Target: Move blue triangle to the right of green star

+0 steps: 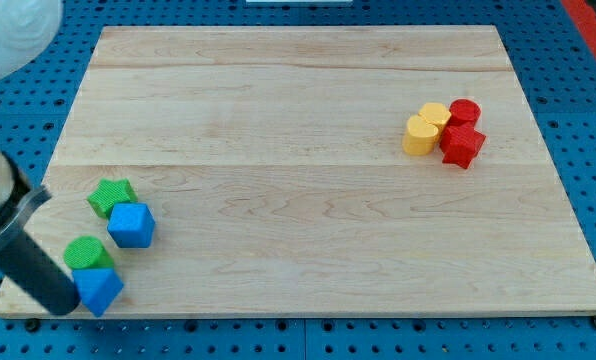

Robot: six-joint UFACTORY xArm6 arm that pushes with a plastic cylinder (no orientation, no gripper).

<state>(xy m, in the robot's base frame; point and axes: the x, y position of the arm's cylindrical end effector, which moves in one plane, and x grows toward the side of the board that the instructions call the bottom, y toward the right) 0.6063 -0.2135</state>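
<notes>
The desk [298, 200] is pale wood with fine grain, smooth and matt, made of joined planks. Around the desk lies a blue metal-looking plate [578, 60] with many holes. The blue triangle [99, 290] and the green star [110, 196] look like matt plastic. The rod above my tip [70, 308] is dark and matt.

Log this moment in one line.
tip touching blue triangle, its left | green star above, beside blue cube | triangle not yet placed
</notes>
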